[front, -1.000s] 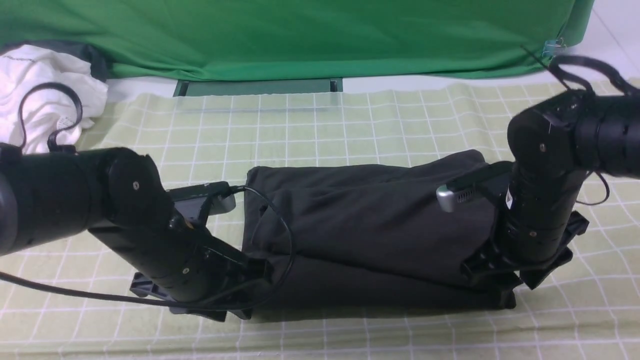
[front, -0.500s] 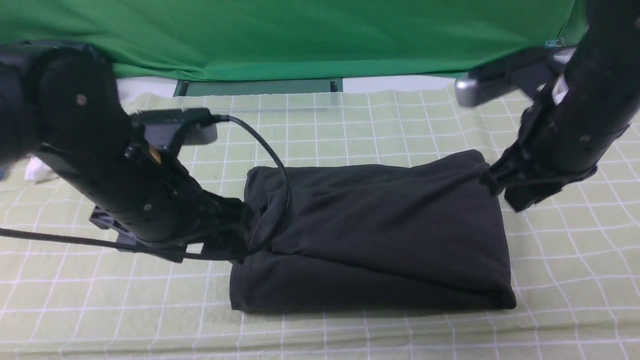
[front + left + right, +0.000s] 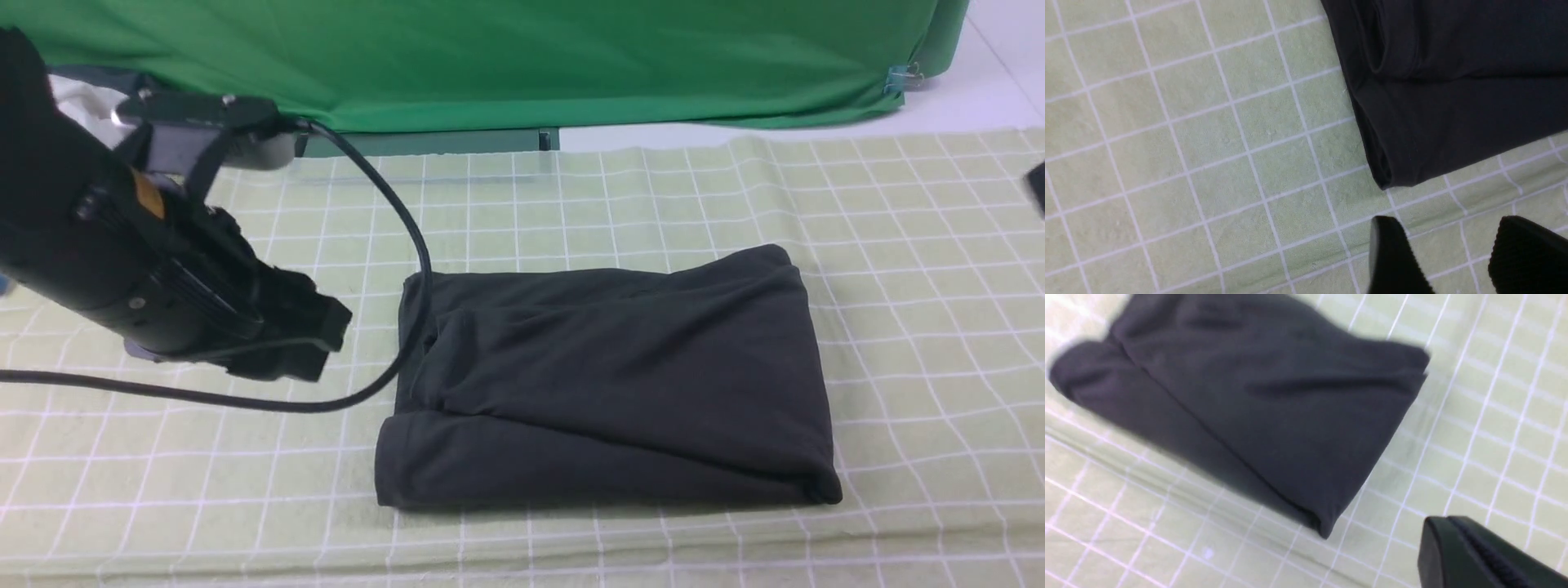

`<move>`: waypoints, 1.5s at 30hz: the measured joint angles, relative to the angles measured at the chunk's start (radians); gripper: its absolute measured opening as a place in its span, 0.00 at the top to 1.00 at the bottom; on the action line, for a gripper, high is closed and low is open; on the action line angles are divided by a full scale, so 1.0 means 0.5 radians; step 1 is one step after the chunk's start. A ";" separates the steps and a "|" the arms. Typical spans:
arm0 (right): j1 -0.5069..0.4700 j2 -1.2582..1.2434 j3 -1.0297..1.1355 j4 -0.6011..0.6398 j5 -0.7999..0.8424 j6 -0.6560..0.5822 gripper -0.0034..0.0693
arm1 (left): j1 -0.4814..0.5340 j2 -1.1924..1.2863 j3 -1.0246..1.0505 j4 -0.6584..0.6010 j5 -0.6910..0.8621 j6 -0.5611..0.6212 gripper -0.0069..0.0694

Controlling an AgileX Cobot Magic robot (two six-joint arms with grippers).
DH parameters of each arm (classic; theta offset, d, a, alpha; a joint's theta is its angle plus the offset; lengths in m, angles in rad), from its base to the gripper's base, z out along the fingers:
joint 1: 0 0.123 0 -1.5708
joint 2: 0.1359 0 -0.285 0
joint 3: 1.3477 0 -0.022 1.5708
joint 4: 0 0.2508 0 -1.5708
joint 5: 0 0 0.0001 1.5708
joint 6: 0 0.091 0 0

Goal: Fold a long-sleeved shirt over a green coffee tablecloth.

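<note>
Shirt: I see the shirt (image 3: 608,384) folded into a dark rectangular bundle, lying flat on the cloth (image 3: 735,196) a little right of the middle of the front view.
Writing: I can read no print, label or brand on the shirt in any view; only plain dark fabric faces up.
Shirt edges: the near long edge is a rounded fold, the left end shows stacked layers with a small pocket-like gap, and the far right corner bulges slightly.
Cloth: pale green with a white grid; it lies under the whole bundle and reaches past it on every side.
Open room: I have bare cloth to the right of the shirt, in front of it, and behind it up to the backdrop (image 3: 490,57).
Left gripper: the left gripper (image 3: 314,331) hangs over the cloth near the shirt's left end, not touching it; its cable (image 3: 408,237) loops down across the shirt's left edge.
Left jaws: in the left wrist view I see two dark fingers (image 3: 1392,257) apart with bare cloth between them, holding nothing.
Right gripper: the front view shows only a dark sliver at the right edge; in the right wrist view the right gripper (image 3: 1474,555) sits over the cloth beside a shirt corner, jaws together and empty.
Views: the right wrist view is blurred; the left wrist view shows the layered fold at the shirt's end sharply.
</note>
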State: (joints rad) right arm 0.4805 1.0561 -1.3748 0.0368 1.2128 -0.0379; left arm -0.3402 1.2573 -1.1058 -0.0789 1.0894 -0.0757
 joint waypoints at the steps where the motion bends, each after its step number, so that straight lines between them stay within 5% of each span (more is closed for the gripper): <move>1: 0.000 -0.064 0.007 0.000 0.000 0.000 0.96 | 0.000 -0.010 -0.005 0.000 0.000 0.000 0.52; 7: 0.000 -0.560 0.230 0.000 -0.001 -0.036 0.95 | 0.000 -0.070 -0.013 0.009 -0.002 0.018 0.79; 11: 0.000 -0.804 0.457 -0.002 -0.077 -0.094 0.95 | 0.000 -0.074 -0.013 0.015 -0.055 0.023 0.85; 26: 0.000 -1.264 1.649 -0.006 -1.788 -0.153 0.93 | 0.000 -0.074 -0.013 0.015 -0.231 0.061 0.85; 45: 0.000 -1.264 1.678 -0.006 -1.953 -0.153 0.89 | 0.000 -0.074 -0.013 0.015 -0.231 0.062 0.85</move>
State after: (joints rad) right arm 0.4805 0.4243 -0.5357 0.0340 0.2362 -0.1143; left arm -0.3402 1.2203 -1.1125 -0.0713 0.9741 -0.0445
